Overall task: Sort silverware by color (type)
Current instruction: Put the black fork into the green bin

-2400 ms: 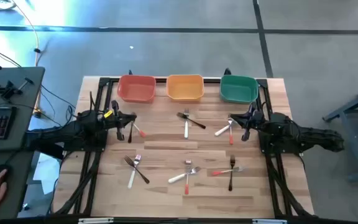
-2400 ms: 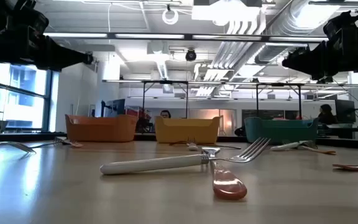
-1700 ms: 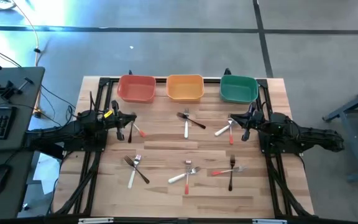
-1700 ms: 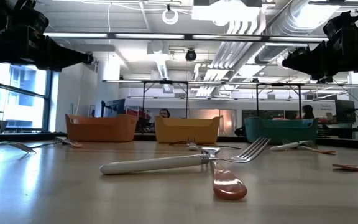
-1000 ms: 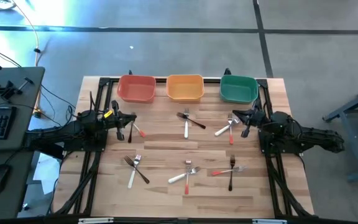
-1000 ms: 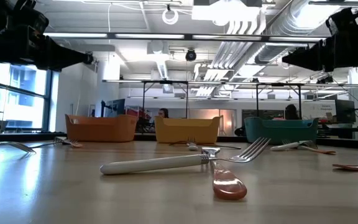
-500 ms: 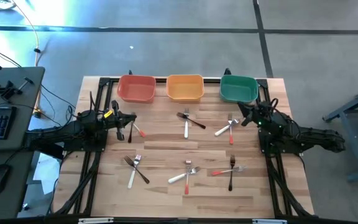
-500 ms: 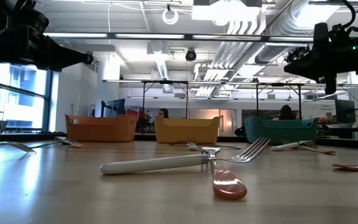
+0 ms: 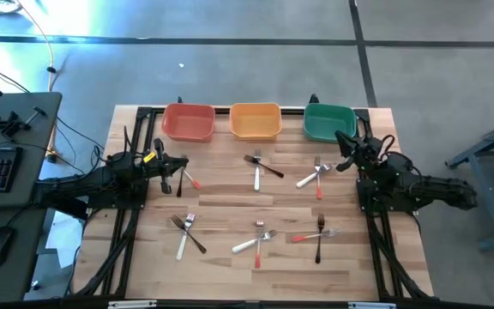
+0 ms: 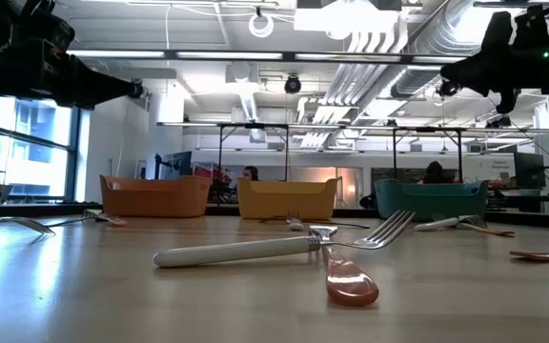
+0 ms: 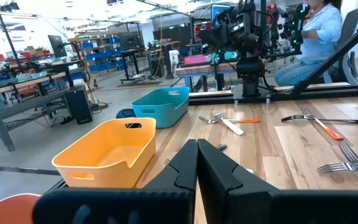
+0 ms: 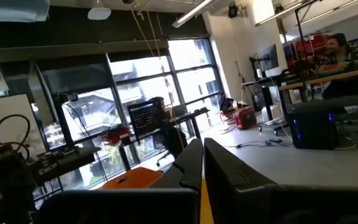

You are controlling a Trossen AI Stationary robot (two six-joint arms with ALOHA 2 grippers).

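Hovering above the table [image 9: 230,193] just beside the green bin [image 9: 329,122], the right gripper [image 9: 342,140] is sitting with its fingers [image 12: 194,163] pressed together and grasping nothing, its wrist camera looking out level into the room. The left gripper [image 9: 183,164] is waiting on the other side, nearer the red bin [image 9: 188,122], fingers [image 11: 197,163] likewise clenched and empty. The forks are lying loose across the table in small groups: a white and an orange one [image 9: 315,177] are resting closest to the green bin, a black-and-white pair [image 9: 260,166] is crossing in front of the yellow bin [image 9: 256,120], and three more clusters [image 9: 260,239] are spreading along the table side farthest from the green bin. One orange fork [image 9: 189,179] is lying just beside the left gripper
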